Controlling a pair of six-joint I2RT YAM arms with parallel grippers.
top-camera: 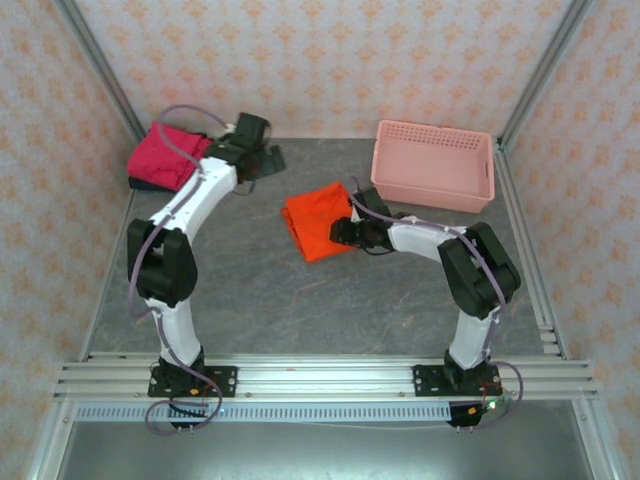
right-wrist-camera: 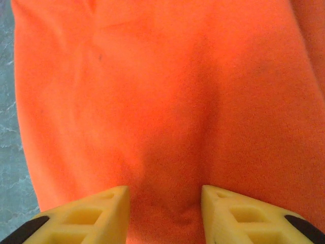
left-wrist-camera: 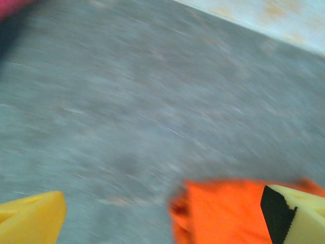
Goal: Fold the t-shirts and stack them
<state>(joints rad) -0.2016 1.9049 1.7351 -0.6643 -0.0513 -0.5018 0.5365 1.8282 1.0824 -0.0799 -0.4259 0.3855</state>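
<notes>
Top view: the left end effector (top-camera: 262,152) hangs just right of the magenta t-shirt (top-camera: 160,152), which is stacked on the navy t-shirt (top-camera: 148,184). The right end effector (top-camera: 342,232) meets the orange t-shirt (top-camera: 315,222), probably to fold it.

Left wrist view: its 2 fingers gape wide and empty, with orange cloth ahead.

Right wrist view: its fingers are partly apart, pinching nothing, with cloth directly beneath.

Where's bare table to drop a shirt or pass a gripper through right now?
Free: the near table between left arm and right arm, below the orange shirt; also the far strip between left gripper and basket. Crowded: far-left corner with the magenta shirt; centre-right, where right gripper sits at the orange shirt.
</notes>
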